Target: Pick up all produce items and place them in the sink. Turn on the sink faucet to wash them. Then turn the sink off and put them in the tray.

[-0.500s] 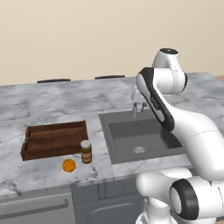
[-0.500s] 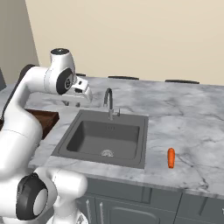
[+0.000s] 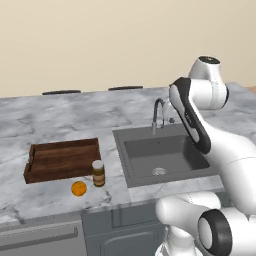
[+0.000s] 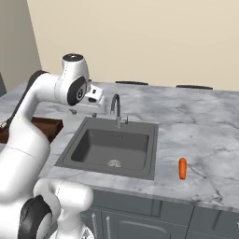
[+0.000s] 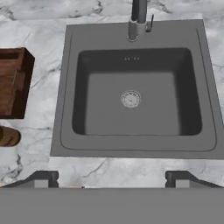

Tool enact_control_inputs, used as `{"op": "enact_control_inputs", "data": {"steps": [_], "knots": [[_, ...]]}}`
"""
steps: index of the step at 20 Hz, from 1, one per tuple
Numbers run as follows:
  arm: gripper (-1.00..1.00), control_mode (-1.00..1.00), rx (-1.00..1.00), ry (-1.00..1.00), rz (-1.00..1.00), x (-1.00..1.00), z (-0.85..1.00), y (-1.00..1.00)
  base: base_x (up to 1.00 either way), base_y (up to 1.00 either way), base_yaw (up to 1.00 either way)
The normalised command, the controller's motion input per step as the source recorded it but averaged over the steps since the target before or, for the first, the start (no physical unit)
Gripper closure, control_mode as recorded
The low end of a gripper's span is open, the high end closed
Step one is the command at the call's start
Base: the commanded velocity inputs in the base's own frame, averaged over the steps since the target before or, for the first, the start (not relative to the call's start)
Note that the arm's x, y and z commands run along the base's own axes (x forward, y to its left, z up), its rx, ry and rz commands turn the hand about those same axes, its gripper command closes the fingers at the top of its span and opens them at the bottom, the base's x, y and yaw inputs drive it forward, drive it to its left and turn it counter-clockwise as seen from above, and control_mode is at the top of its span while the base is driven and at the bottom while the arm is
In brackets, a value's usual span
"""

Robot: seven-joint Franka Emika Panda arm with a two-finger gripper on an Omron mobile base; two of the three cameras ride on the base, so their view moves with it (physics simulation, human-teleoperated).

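Produce is not yet in the sink (image 5: 135,99); the basin is bare down to its drain. The gripper (image 5: 111,177) hangs over the sink's near rim with its fingers spread wide and nothing between them.

Nearest item: the orange (image 3: 78,188), on the counter at about 8 o'clock from the gripper in the hand view, just beside the jar (image 3: 98,173) and in front of the tray (image 3: 62,159). Being round, it sets no approach axis. The jar stands close on its sink side, so that flank is tight; its front and far-left sides look open.

Farther item: the carrot (image 4: 182,168), right of the sink at about 3 o'clock, long axis running near-to-far, with bare marble all round.

The faucet (image 4: 116,108) stands at 12 o'clock, behind the basin.
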Motion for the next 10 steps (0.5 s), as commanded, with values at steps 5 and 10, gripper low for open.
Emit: {"op": "enact_control_inputs", "data": {"steps": [5,10], "knots": [[-1.0,-1.0,0.01,-0.03,0.0,-0.07,-0.08,-0.62,0.0,0.0,0.0],[-1.0,-1.0,0.0,-0.01,0.0,0.0,-0.16,-0.55,0.0,0.0,0.0]]}}
